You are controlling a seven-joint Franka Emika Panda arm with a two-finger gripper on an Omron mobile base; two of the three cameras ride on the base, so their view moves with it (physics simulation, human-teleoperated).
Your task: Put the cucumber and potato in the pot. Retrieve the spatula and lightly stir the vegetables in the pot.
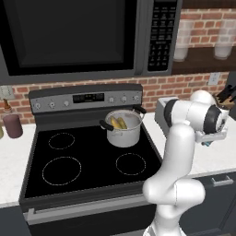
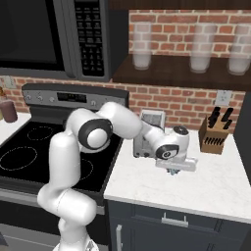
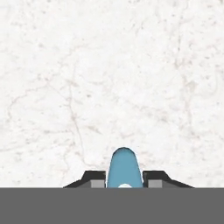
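Observation:
The steel pot stands on the stove's back right burner, and the two yellowish-green vegetables lie inside it. Over the white marble counter to the right of the stove, my gripper points straight down. It is shut on the blue-grey spatula, whose rounded end pokes up between the two dark fingers. In the right base view the gripper hangs just above the counter, in front of the toaster. In the left base view the gripper sits past the arm's elbow.
A silver toaster stands behind the hand, with a knife block at the back right. A microwave hangs over the black stovetop. A dark red bottle sits on the left counter.

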